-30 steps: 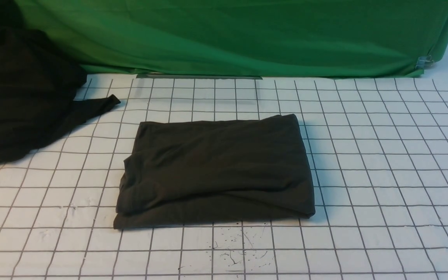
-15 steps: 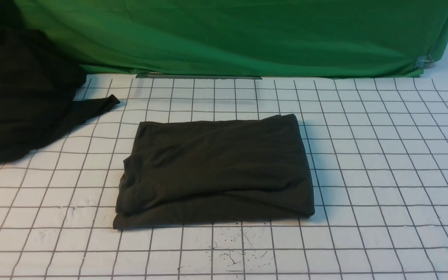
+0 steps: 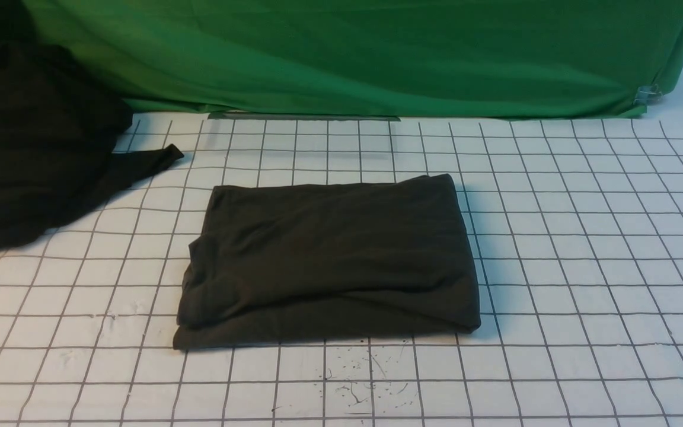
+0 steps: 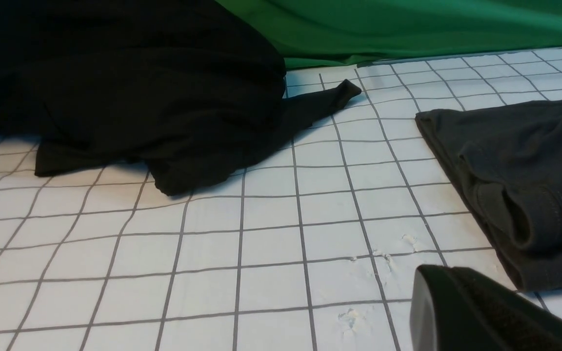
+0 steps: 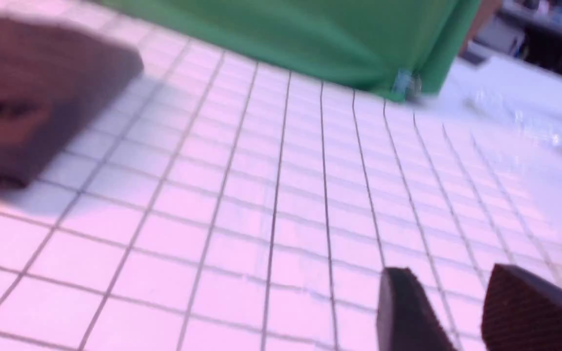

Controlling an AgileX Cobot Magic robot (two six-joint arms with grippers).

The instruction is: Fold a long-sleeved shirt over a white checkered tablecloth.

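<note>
The shirt (image 3: 329, 261) is seen folded flat on the tablecloth (image 3: 584, 249), clear of the right gripper (image 5: 461, 312) whose fingers are slightly parted around nothing; the left gripper (image 4: 481, 317) is closed on nothing, so a stray sweep could rumple the near hem.

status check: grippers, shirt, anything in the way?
Right gripper open, empty; left gripper closed, empty. Long-sleeved shirt folded on white checkered tablecloth. Black cloth heap apart at left.

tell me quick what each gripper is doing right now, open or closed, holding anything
Left gripper: only one dark finger shows, empty near the folded dark charcoal-grey shirt; it is closed.
Right gripper: open, holding nothing, above the white checkered tablecloth.
</note>
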